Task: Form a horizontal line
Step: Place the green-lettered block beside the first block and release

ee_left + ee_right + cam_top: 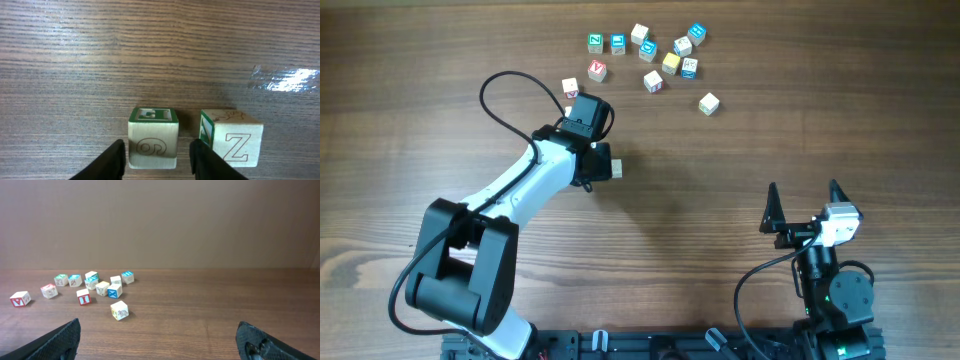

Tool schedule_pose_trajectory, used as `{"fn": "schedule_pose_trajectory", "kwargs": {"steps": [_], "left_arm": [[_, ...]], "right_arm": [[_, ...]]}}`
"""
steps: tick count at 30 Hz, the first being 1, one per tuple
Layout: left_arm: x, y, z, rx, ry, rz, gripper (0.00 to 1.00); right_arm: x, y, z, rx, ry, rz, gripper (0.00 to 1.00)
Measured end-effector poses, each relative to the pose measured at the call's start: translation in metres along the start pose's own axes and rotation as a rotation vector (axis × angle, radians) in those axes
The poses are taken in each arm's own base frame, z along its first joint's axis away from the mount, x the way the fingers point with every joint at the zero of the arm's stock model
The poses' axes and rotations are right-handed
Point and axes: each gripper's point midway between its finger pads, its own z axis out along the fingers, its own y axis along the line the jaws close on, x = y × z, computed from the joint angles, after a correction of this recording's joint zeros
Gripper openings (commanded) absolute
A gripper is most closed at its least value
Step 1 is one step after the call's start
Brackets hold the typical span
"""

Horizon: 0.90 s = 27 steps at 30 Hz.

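Note:
In the left wrist view two cream-white wooden cubes stand side by side on the table, with a narrow gap between them. One has a green-edged top and a round engraved letter. The other shows a Z and stands to its right. My left gripper is open. Its fingers straddle the round-letter cube with a small gap on each side. In the overhead view the left gripper hides most of this, and one cream cube shows beside it. My right gripper is open and empty, far to the right.
Several loose cubes with coloured faces lie in a cluster at the far side. One cube lies near the left wrist and one lies apart. The right wrist view shows the cluster and a turtle cube.

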Motion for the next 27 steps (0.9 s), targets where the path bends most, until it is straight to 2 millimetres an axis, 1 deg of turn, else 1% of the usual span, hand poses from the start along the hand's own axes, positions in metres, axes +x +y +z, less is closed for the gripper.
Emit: {"fn": "schedule_pose_trajectory", "kwargs": {"steps": [3, 9, 10, 11, 12, 13, 14, 20, 27], "left_arm": [[-0.006, 0.002, 0.0, 0.007, -0.018, -0.015, 0.41], [-0.026, 0.039, 0.0, 0.005, -0.033, -0.133, 0.39], [-0.027, 0.043, 0.0, 0.004, -0.032, -0.144, 0.34], [-0.028, 0.046, 0.0, 0.005, -0.03, -0.156, 0.25], [-0.027, 0.048, 0.0, 0.007, -0.022, -0.164, 0.18], [-0.023, 0.05, 0.0, 0.007, -0.004, -0.169, 0.13], [-0.019, 0.05, 0.0, 0.009, 0.013, -0.167, 0.13], [-0.012, 0.048, 0.005, 0.026, 0.026, -0.166, 0.13], [-0.014, 0.045, 0.005, 0.043, 0.019, -0.166, 0.13]], "right_arm": [[0.0, 0.0, 0.0, 0.0, 0.0, 0.0, 1.0], [0.0, 0.0, 0.0, 0.0, 0.0, 0.0, 0.99], [0.0, 0.0, 0.0, 0.0, 0.0, 0.0, 1.0], [0.0, 0.0, 0.0, 0.0, 0.0, 0.0, 1.0], [0.0, 0.0, 0.0, 0.0, 0.0, 0.0, 1.0], [0.0, 0.0, 0.0, 0.0, 0.0, 0.0, 1.0], [0.0, 0.0, 0.0, 0.0, 0.0, 0.0, 0.99], [0.0, 0.0, 0.0, 0.0, 0.0, 0.0, 1.0], [0.0, 0.0, 0.0, 0.0, 0.0, 0.0, 1.0]]}}
